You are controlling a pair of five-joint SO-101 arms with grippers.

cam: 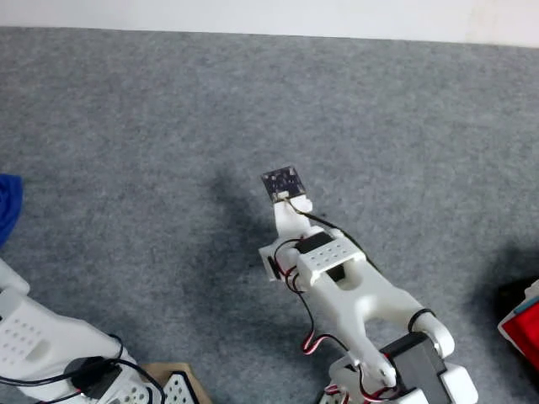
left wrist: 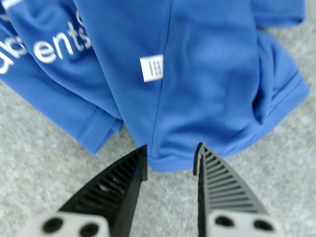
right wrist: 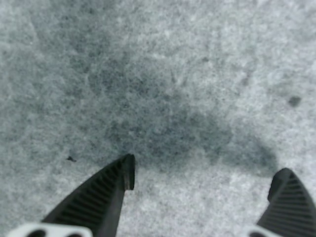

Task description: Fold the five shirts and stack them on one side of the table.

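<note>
A blue shirt [left wrist: 207, 74] with white lettering and a small white tag [left wrist: 151, 68] lies crumpled on the grey carpeted table. My left gripper [left wrist: 170, 157] is open, and the shirt's lower hem reaches in between its two black fingertips. A strip of the same blue shirt [cam: 7, 206] lies at the table's far left edge, beyond the left arm [cam: 42, 345]. My right gripper [right wrist: 206, 177] is open wide over bare grey carpet, with nothing between its fingers. The right arm [cam: 341, 273] stands over the middle of the table.
A red and white object [cam: 524, 324] sits at the right edge beside something dark. A tan board [cam: 181, 374] lies by the left arm's base. The grey carpet [cam: 253, 109] stretches bare across the back of the table.
</note>
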